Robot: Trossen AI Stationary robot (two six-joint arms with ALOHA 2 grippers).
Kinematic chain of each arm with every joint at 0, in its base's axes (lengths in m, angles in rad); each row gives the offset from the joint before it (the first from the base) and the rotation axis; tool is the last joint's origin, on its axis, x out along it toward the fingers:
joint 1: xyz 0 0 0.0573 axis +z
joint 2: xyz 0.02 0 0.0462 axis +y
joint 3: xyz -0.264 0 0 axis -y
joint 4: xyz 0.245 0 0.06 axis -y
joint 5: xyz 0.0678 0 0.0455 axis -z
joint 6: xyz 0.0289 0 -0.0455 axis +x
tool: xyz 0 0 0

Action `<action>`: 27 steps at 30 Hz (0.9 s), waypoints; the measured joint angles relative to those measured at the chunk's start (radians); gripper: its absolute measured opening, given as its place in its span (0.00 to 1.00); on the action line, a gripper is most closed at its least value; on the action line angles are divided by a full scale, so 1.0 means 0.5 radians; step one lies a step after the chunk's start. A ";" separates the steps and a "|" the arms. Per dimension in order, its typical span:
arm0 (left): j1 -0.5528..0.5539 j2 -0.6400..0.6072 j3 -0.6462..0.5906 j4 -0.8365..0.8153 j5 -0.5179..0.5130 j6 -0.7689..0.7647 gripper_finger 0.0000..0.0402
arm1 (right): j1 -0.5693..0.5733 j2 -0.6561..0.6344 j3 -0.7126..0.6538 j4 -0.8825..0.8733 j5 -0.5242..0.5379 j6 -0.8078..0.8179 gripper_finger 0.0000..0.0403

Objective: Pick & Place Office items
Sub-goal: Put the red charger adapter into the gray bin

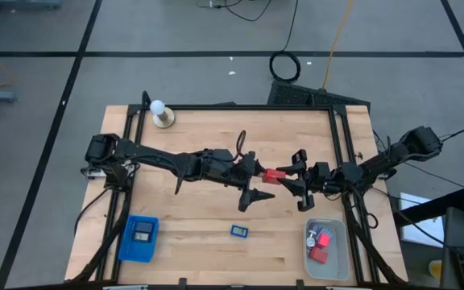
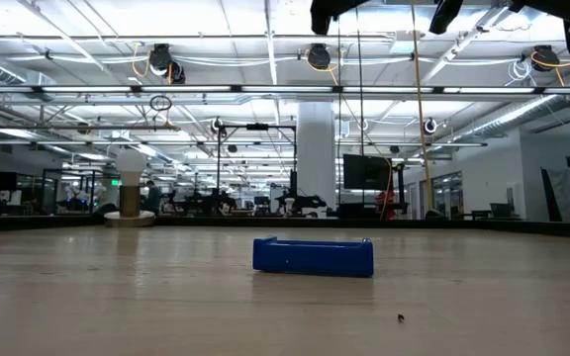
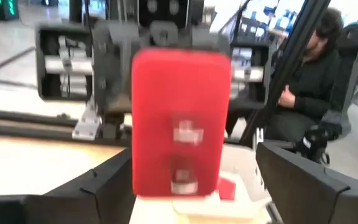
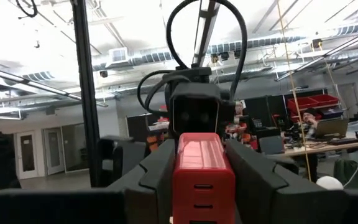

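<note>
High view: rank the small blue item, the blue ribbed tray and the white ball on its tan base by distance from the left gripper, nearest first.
Measured from the left gripper at table centre:
1. Small blue item, just toward the front edge.
2. White ball on its tan base, back left corner.
3. Blue ribbed tray, front left; slightly farther than the ball.

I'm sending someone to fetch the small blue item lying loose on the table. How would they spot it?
On the wooden table, look along the near edge, between the blue tray on the left and the translucent bin on the right. The small blue item lies alone on bare wood there, far smaller than the tray and outside both containers.
</note>
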 joint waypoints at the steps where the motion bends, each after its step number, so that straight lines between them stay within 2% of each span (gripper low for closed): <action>1: 0.000 0.000 0.000 -0.040 0.001 0.000 0.79 | 0.000 0.000 0.000 0.000 -0.001 -0.001 0.29; 8: 0.010 -0.039 0.000 -0.385 0.000 -0.030 0.86 | 0.000 0.000 0.000 0.058 -0.004 -0.026 0.29; 12: 0.011 -0.160 0.000 -0.628 -0.010 -0.027 0.90 | 0.003 -0.024 -0.001 0.050 -0.023 -0.045 0.29; 16: 0.009 -0.329 0.000 -0.974 -0.091 0.014 0.92 | 0.004 -0.093 -0.001 -0.013 -0.223 0.013 0.29; 22: -0.087 -0.593 0.000 -1.436 -0.465 -0.028 0.91 | 0.005 -0.346 -0.001 -0.567 -0.594 0.277 0.29; 27: -0.241 -0.722 0.000 -1.596 -0.700 -0.163 0.87 | 0.005 -0.617 -0.001 -1.090 -0.838 0.424 0.29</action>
